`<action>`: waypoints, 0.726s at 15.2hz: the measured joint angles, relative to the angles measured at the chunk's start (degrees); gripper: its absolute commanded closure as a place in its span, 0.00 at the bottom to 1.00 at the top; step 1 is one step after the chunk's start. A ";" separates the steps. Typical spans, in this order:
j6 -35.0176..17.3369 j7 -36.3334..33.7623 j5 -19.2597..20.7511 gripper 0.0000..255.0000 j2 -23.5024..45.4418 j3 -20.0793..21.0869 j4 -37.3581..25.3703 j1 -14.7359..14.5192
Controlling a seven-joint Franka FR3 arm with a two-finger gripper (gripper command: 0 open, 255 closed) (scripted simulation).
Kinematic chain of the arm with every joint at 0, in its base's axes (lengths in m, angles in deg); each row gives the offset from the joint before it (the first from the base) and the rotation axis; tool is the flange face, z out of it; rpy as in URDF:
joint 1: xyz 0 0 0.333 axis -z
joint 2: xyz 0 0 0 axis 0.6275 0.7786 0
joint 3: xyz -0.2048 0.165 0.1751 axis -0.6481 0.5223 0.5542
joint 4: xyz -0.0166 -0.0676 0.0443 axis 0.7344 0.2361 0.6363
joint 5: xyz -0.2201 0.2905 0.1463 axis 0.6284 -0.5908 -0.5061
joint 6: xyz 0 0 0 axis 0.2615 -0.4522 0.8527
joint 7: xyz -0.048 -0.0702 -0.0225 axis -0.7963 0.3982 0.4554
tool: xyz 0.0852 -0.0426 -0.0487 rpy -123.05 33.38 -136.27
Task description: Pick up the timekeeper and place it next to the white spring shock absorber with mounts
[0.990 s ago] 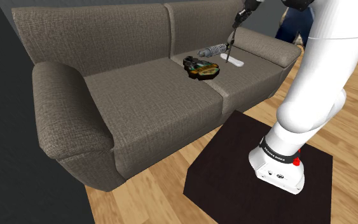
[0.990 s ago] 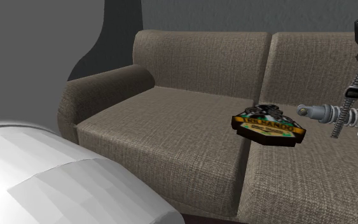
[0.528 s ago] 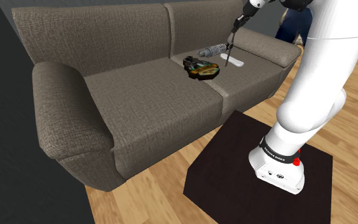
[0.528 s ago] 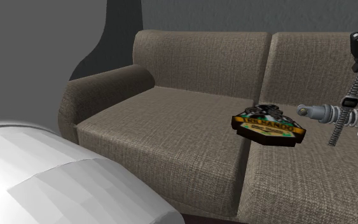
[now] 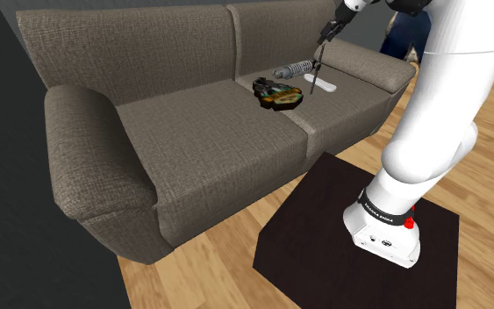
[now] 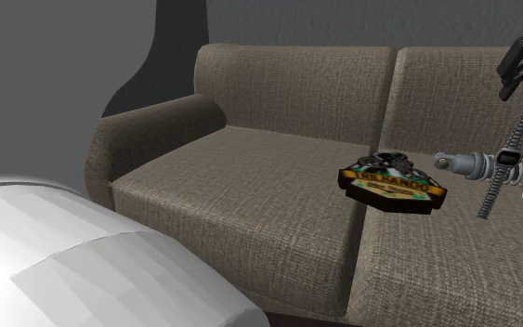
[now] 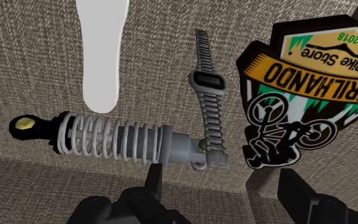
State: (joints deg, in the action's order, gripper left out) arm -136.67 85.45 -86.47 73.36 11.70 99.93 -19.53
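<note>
One watch (image 7: 209, 83), one shock absorber (image 7: 121, 137), one badge (image 7: 306, 89)

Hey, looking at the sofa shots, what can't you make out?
Watch: display too small to read in the wrist view.
White flat object: cut off by the wrist view's edge and the second exterior view's right edge; identity unclear.
Shock absorber: one end runs off the second exterior view's right edge.
Blue shape behind the sofa: mostly hidden by the arm in the shoulder view.
</note>
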 measured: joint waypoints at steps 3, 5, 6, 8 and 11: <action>0.00 0.00 0.00 0.00 0.00 0.00 0.00 0.00; 1.48 -0.74 1.16 0.00 -1.26 -0.51 -0.58 -0.12; 2.29 -1.09 1.92 0.00 -2.22 -0.84 -0.67 -0.23; 3.75 -1.80 3.20 0.00 -3.75 -1.35 -1.05 -0.41; 4.43 -1.88 3.43 0.00 -3.93 -1.52 -1.51 -0.24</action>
State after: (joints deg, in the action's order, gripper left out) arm -132.24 83.57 -83.05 69.43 10.18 98.42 -19.77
